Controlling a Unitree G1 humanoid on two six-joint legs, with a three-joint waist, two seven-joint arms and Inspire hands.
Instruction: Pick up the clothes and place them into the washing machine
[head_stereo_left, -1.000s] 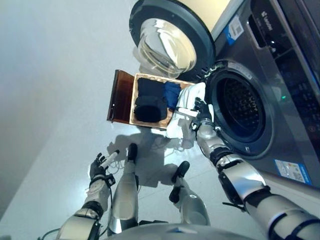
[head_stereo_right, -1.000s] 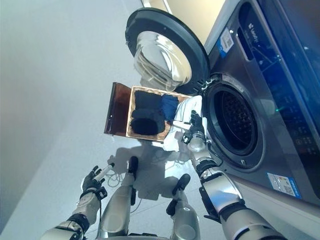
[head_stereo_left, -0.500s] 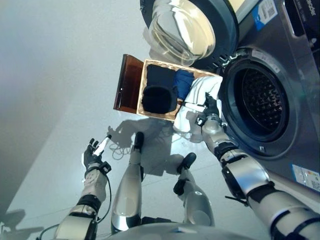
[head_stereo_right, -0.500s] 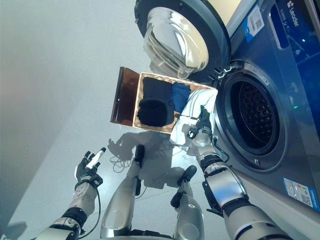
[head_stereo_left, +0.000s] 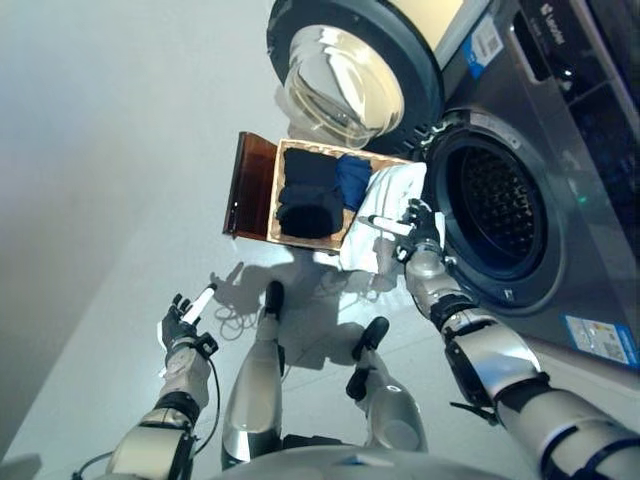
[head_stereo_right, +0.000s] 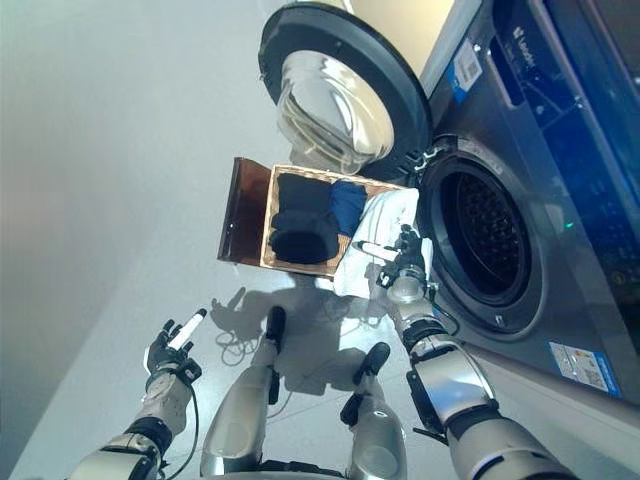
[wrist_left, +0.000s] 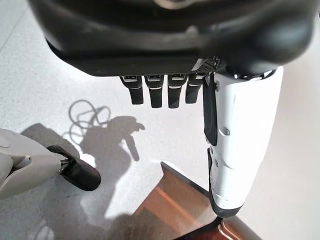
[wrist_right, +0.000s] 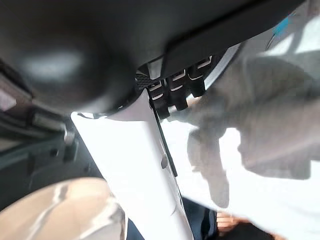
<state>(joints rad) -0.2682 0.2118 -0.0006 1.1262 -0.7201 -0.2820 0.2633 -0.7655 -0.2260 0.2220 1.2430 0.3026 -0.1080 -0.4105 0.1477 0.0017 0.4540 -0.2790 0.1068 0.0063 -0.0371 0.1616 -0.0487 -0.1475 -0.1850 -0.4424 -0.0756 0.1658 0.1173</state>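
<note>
A shallow wicker basket (head_stereo_left: 305, 241) with its dark brown lid open stands beside the washing machine. It holds dark clothes (head_stereo_left: 305, 200) and a blue garment (head_stereo_left: 352, 178). A white garment (head_stereo_left: 385, 195) hangs over the basket's edge nearest the open drum (head_stereo_left: 495, 215). My right hand (head_stereo_left: 420, 228) is at the white garment, fingers relaxed, its white-covered thumb stretched across the cloth. The right wrist view shows the white garment (wrist_right: 260, 165) just past the fingers (wrist_right: 175, 95). My left hand (head_stereo_left: 185, 322) is open and empty, low over the floor.
The machine's round door (head_stereo_left: 345, 80) stands swung open behind the basket. The machine's grey front (head_stereo_left: 590, 180) fills the right side. Pale floor (head_stereo_left: 110, 200) spreads to the left. The left wrist view shows a corner of the brown lid (wrist_left: 170, 210).
The whole picture has shifted, so the camera moved. My right hand stays at the white garment by the basket's edge. My left hand stays open over the floor.
</note>
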